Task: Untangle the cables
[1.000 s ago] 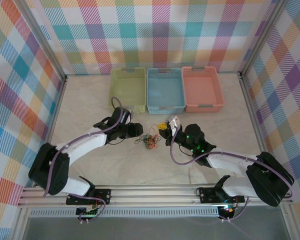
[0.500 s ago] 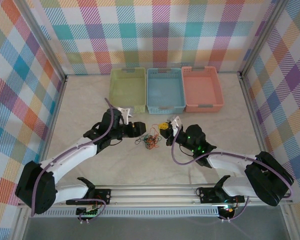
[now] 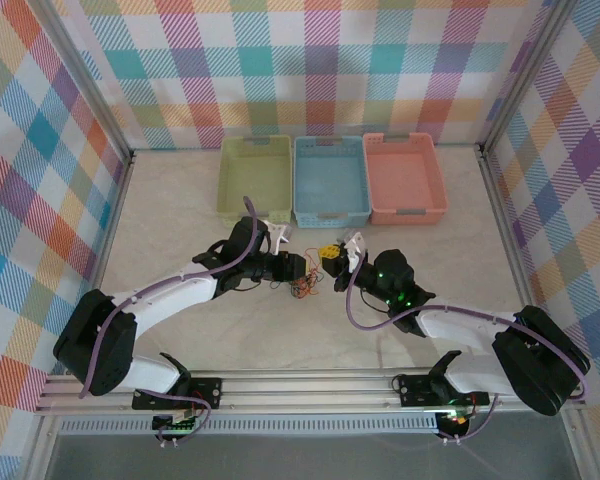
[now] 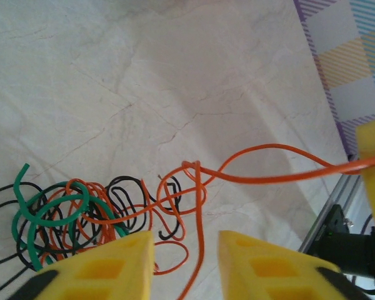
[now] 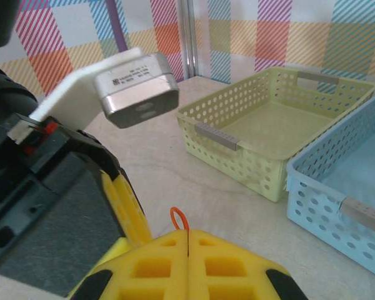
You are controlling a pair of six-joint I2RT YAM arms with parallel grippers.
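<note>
Starting from the near edge of the table [image 3: 170, 210], both arms were seen angled inward toward its middle. The right gripper [image 3: 332, 258] was found clenched, its yellow pads [image 5: 225, 265] pressed flat together on the orange cable [image 4: 269, 181], a small loop of which was seen poking out just past the fingertips in the right wrist view. From that grip the strand was drawn across the tabletop into the tangle. The left gripper [image 4: 186, 262] was held low over the cables [image 3: 300, 289], its jaws parted with a clear gap; a run of orange wire was seen passing through that gap, apparently unpinched. The knot, made up of orange loops with a green cable [image 4: 50, 220] and a black cable [image 4: 122, 180], was laid on the table between the two grippers, just beside the left one. Farther back, a green basket [image 3: 255, 180], a blue basket [image 3: 330, 182] and a pink basket [image 3: 405, 178] were lined up side by side before the plaid wall [image 3: 310, 70].
</note>
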